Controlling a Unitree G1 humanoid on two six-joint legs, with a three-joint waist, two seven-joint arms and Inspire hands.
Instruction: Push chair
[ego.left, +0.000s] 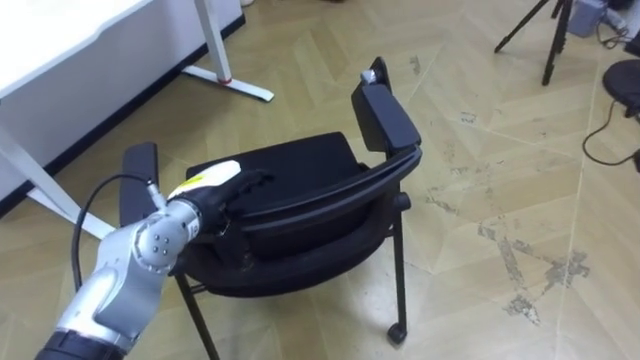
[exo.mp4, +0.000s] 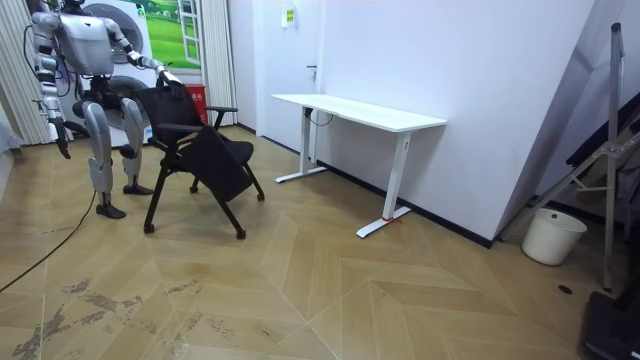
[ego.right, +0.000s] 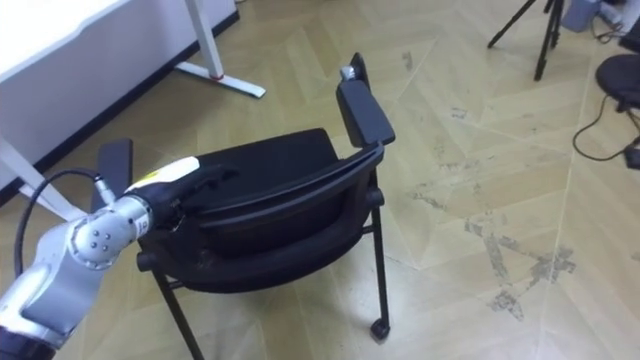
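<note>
Chair (ego.left: 300, 160) in black padding bears left hand (ego.left: 226, 186) on curved backrest.

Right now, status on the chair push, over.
Left hand on chair backrest. Right hand hanging at side. White desk beyond chair.

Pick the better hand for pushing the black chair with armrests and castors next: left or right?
Left. The left hand rests on the backrest top of the black chair, arm stretched out to it. The right hand hangs by the robot's side, off the chair.
</note>
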